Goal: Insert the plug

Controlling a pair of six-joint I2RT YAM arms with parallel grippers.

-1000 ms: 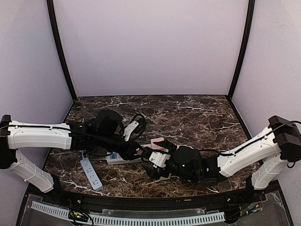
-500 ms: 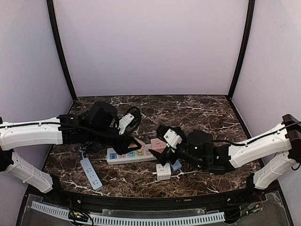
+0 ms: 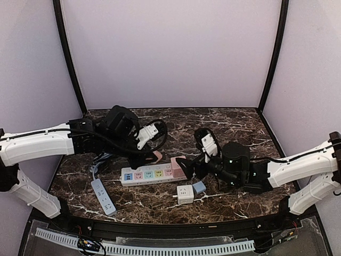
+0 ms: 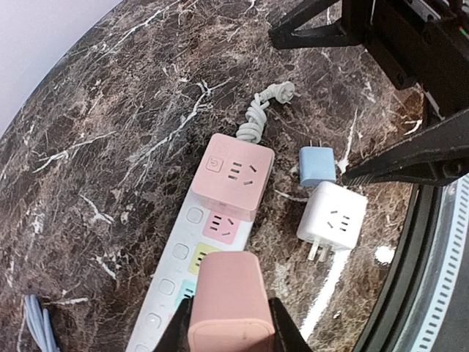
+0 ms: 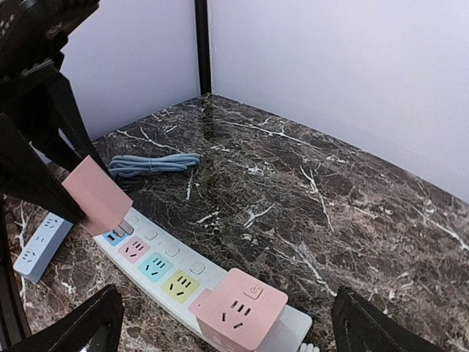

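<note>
The left gripper (image 4: pixel 229 326) is clamped on a pink cube plug (image 4: pixel 227 290), one black finger on each side face. It holds the plug well above the white power strip (image 3: pixel 149 175), which lies across the middle of the marble-patterned table (image 3: pixel 229 128).

In the right wrist view the plug hangs tilted. Its metal pins point down at the blue socket near the strip's far end. The pins do not touch the strip.

The right gripper (image 4: pixel 311 103) is spread wide and holds nothing. It sits just beside the other end of the strip.

Judged from this, the task is at the alignment step, and the plug is not yet seated. The next move likely calls for levelling the cube, lining its pins with the slots, then pressing straight down. The free gripper may need to steady the strip.

- **Strip:** a long, flat, smooth plastic bar with a row of pastel sockets in blue, pink, green and yellow.
- **Pink adapter (image 4: pixel 233 174):** a matching cube with rounded corners that sits plugged in at the strip's cord end.
- **Grey cord (image 4: pixel 256 121):** it is bundled just beyond the adapter.
- **Loose plugs:** a white cube adapter (image 4: pixel 333 220) and a small blue plug (image 4: pixel 317 165) lie near the strip.
- **Second white strip (image 3: pixel 103 196):** it lies well apart, by the left arm.
</note>
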